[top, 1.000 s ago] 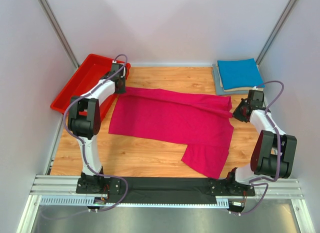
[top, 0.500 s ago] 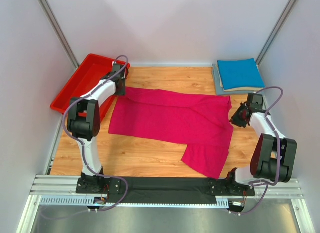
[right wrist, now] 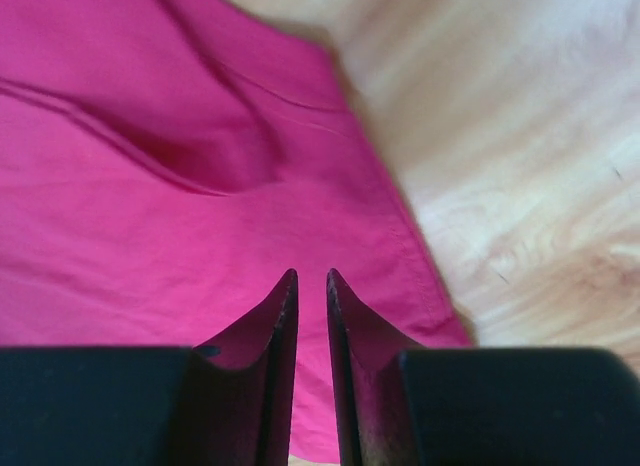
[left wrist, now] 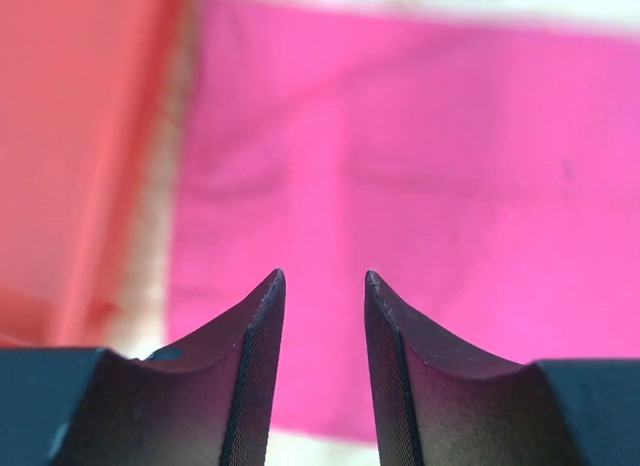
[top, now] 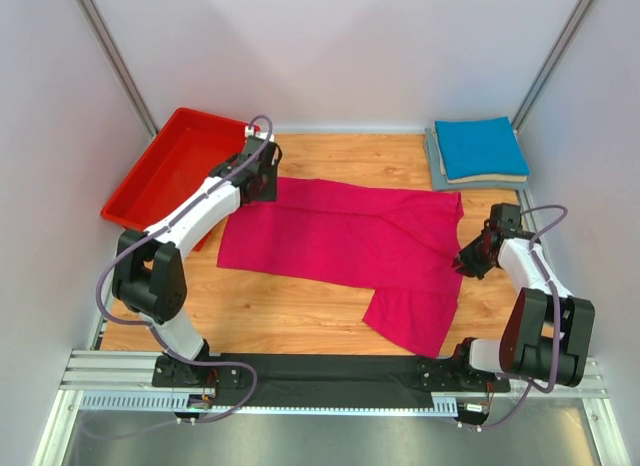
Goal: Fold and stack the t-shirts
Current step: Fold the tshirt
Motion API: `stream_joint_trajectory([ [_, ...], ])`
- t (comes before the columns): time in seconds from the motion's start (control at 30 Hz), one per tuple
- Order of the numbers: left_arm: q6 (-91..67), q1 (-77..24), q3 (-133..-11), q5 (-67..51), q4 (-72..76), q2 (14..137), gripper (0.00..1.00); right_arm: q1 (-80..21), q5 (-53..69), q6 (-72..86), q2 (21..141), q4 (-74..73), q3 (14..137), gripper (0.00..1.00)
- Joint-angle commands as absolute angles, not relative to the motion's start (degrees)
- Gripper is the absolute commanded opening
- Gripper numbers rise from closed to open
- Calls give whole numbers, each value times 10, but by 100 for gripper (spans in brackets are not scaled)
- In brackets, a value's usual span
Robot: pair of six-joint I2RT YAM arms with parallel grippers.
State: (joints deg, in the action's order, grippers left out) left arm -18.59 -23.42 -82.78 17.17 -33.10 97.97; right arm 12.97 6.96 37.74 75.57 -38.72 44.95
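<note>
The large magenta-pink t-shirt (top: 340, 236) lies spread flat across the wooden table, one part reaching toward the near edge (top: 410, 316). My left gripper (top: 266, 182) hovers over its far-left corner, jaws open and empty; the left wrist view shows pink cloth (left wrist: 420, 166) under the left gripper (left wrist: 320, 281). At the shirt's right edge my right gripper (top: 468, 262) holds nothing; in the right wrist view the right gripper (right wrist: 312, 276) shows a narrow open gap above the hem (right wrist: 400, 236). A folded blue t-shirt (top: 481, 146) tops a folded beige one (top: 437, 164) at the back right.
A red plastic bin (top: 160, 171) stands at the back left beside the left arm, and shows as a red blur (left wrist: 70, 136) in the left wrist view. Walls close in the table on three sides. Bare wood (right wrist: 520, 136) lies right of the shirt.
Both grippers have opened and let go of the pink shirt. The left one moved right along the far edge, the right one moved nearer me. The raised fold across the shirt has settled flat.
</note>
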Motion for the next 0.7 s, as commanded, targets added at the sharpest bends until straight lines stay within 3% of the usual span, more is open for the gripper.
stream_joint_trajectory([
  [0.0, -255, -228, -754, 99, -358, 958, 44, 127, 37, 422, 765, -397, 423, 18],
  [0.47, -438, -240, -613, 54, -422, 995, 43, 136, -97, 379, 910, -419, 474, 14],
  [0.67, -502, -276, -609, 102, -485, 1030, 43, 190, -121, 338, 945, -418, 491, 14],
])
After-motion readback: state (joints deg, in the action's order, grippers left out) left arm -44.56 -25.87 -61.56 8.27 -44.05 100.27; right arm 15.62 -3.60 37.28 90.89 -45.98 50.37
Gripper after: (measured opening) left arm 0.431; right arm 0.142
